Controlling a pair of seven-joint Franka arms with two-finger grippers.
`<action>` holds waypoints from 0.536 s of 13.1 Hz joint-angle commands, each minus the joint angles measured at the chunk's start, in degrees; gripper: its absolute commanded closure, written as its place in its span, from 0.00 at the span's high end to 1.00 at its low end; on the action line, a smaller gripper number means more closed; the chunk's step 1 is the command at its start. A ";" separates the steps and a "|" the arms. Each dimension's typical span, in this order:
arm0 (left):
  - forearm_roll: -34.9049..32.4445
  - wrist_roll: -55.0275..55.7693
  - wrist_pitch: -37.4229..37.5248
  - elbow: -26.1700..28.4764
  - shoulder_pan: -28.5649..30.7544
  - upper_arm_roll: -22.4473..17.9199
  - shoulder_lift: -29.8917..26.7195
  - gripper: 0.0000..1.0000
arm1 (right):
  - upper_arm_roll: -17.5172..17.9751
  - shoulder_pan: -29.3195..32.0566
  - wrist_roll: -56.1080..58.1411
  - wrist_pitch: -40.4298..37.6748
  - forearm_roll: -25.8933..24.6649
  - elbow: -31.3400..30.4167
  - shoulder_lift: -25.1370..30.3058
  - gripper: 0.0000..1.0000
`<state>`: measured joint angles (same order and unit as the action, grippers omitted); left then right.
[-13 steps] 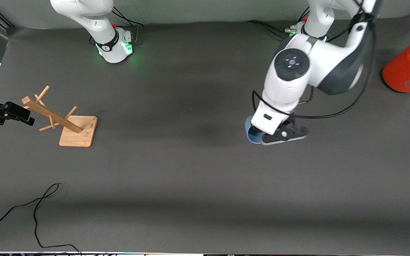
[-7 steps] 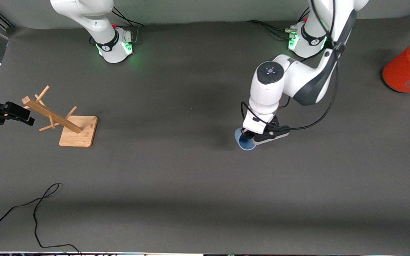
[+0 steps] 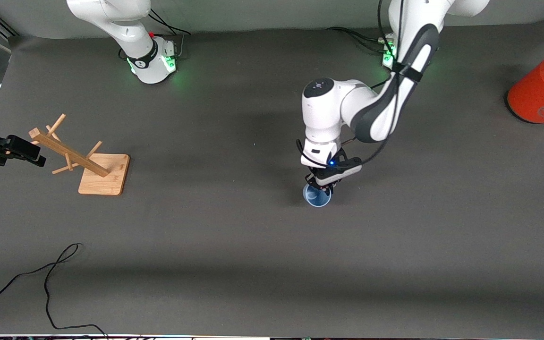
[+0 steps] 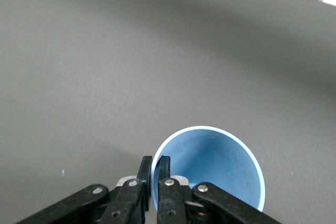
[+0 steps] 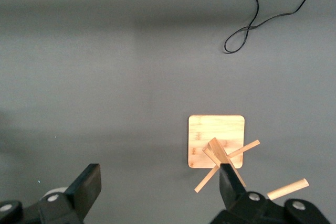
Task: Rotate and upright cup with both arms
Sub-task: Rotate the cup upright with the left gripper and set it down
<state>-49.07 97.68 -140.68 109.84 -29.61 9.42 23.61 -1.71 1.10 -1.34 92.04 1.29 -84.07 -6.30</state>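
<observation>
Just one cup (image 3: 317, 197), two pincers.

Left claw (image 3: 321, 188) sits mid-worktop (image 3: 234, 236) with the cup (image 3: 317, 196) right at its tips, one finger inside the rim and one outside. The big can (image 3: 543, 89) is well off toward the left arm's end. The peg rack (image 3: 83, 163) stands under the right claw (image 5: 157, 192), well apart.

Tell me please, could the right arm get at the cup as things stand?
Probably yes: the cup is pinched at its rim by the left hand mid-table, with bare table between it and the open right hand, which waits above the rack.
</observation>
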 commanded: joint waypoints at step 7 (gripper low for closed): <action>-17.20 17.11 0.49 2.83 -3.96 -0.54 2.31 0.51 | 0.04 0.13 0.90 0.16 0.55 -0.40 0.59 1.00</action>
<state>-64.67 113.65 -140.54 112.39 -33.06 9.45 27.01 -1.70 1.10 -1.34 92.04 1.29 -84.06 -6.30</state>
